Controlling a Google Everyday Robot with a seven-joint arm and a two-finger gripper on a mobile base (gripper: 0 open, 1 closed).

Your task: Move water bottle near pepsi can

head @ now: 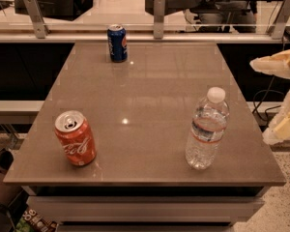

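Observation:
The water bottle (pixel 207 129), clear ribbed plastic with a white cap and a thin label band, stands upright at the table's front right. The pepsi can (pixel 117 43), dark blue with a silver top, stands upright at the far edge, left of centre. My gripper (pixel 269 100) is at the right edge of the view, off the table's right side, level with the bottle. Its two pale fingers are spread wide apart, one above and one below, with nothing between them.
An orange-red Coca-Cola can (pixel 76 138) stands at the front left of the brown table (pixel 135 95). A metal rail with posts (pixel 158 11) runs behind the far edge, with a counter and dark equipment beyond. Cables hang at the right.

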